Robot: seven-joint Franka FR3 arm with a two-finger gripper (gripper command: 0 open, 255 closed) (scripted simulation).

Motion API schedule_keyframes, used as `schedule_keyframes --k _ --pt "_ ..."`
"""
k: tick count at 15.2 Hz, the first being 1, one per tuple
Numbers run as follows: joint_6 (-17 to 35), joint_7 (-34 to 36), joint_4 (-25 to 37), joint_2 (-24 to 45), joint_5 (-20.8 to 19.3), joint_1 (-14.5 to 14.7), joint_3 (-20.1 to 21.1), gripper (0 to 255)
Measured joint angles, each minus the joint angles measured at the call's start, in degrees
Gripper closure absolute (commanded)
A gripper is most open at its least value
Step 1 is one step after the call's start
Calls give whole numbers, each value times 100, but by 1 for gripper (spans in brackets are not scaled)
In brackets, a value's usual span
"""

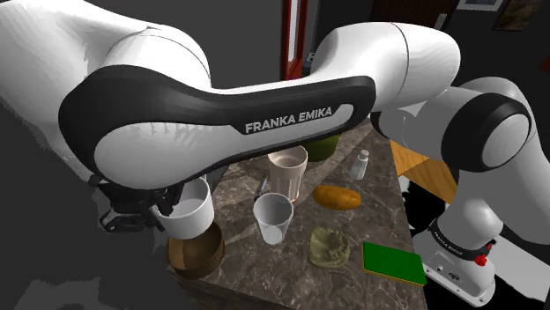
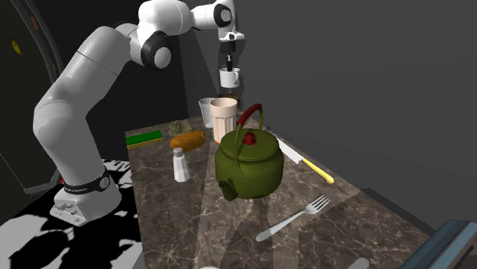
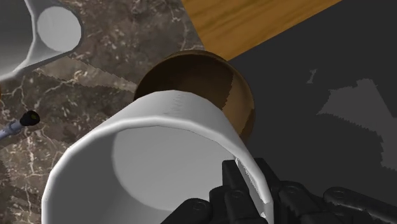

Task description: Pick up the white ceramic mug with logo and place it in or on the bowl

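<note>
Shoulder view, left to right: our gripper [image 1: 159, 210] is clamped on the wall of the white mug [image 1: 189, 210], one finger inside the rim and one outside. The mug hangs upright, mouth up, right over the brown bowl [image 1: 196, 254] at the marble counter's [image 1: 379, 207] corner; we can't tell if base and bowl touch. We judge the rim grip leaves the base free to seat in the bowl, and with the clear glass [image 1: 273, 217] and tall beige cup [image 1: 288, 172] standing apart to the right, only lowering and release remain.
</note>
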Motion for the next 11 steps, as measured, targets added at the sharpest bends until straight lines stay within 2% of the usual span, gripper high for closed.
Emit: schedule_keyframes --k 6,11 --pt "620 123 -874 -213 39 -203 44 255" --pt "1004 184 -1313 -249 34 -295 47 255"
